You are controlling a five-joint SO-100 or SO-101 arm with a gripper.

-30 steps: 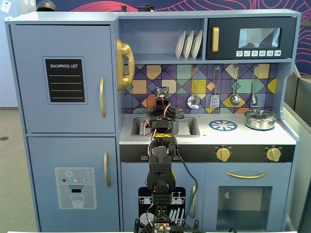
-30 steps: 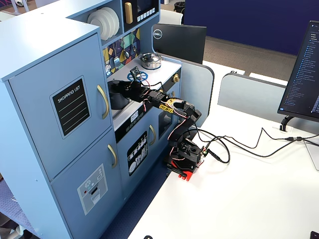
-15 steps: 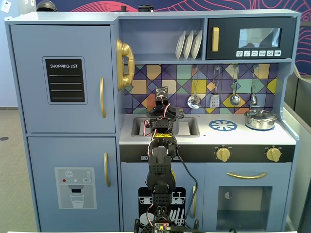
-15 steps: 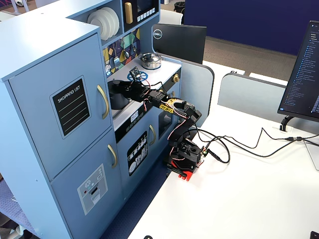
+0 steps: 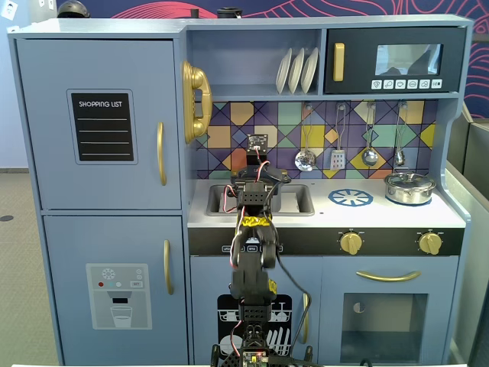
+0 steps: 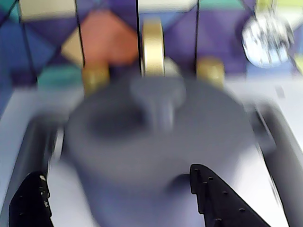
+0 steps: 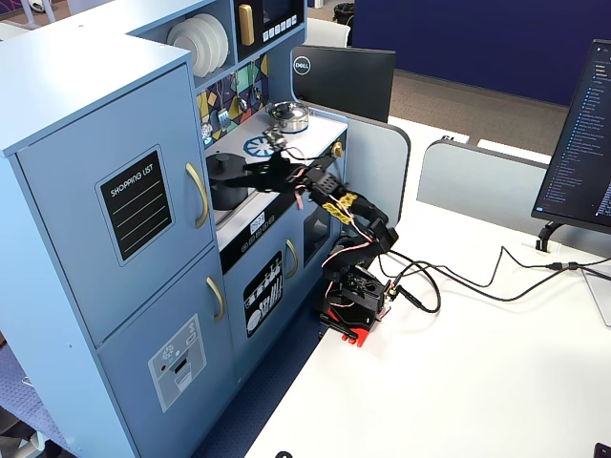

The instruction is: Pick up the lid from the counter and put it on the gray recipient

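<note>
The lid [image 6: 156,123] sits on the gray pot [image 6: 165,189], which stands in the sink [image 5: 298,200] of the toy kitchen; seating cannot be confirmed through the blur in the wrist view. The hand [image 6: 128,198] hovers just short of the pot, fingers spread and empty. Risk, as judged: a careless withdrawal could clip the knob [image 6: 158,94] and drag the lid off the pot, or snag a cable [image 5: 263,170] on the pot.

Stood to the right of the jaws in a fixed view: shiny silver pot [image 5: 409,187], blue-and-white burner circle [image 5: 351,198]. Hung above them: gold phone [image 5: 195,102], white plates [image 5: 296,70].
</note>
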